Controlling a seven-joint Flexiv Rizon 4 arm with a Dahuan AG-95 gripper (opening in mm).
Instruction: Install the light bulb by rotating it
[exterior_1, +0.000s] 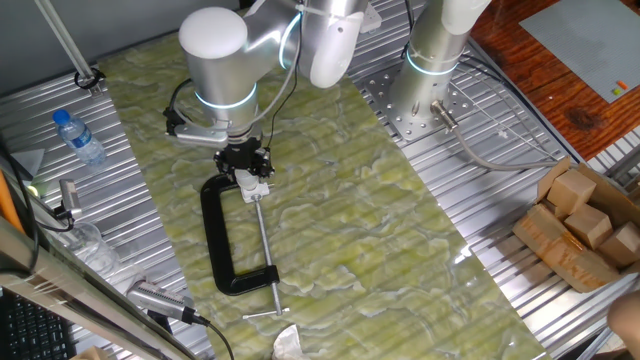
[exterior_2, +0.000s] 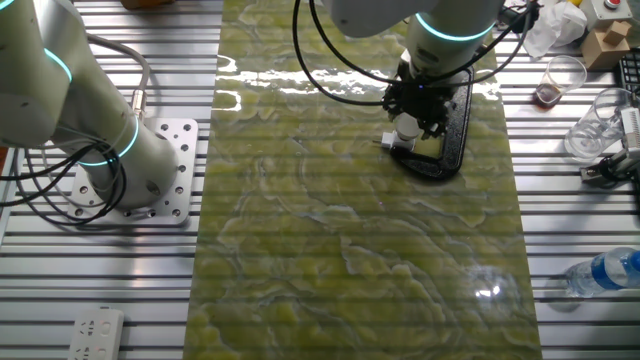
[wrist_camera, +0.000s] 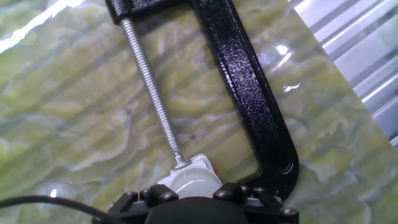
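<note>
Gripper (wrist_camera: 189, 198) fingers sit closed around the white light bulb (wrist_camera: 191, 184), seen from the hand view. Bulb rests in a white socket fitting (wrist_camera: 200, 165) held by a black C-clamp (wrist_camera: 249, 87). Beyond lies green marbled mat (wrist_camera: 74, 112).

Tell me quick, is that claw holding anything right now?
Gripper: down over the light bulb, which sits in the black clamp; whether it is gripping cannot be told.
</note>
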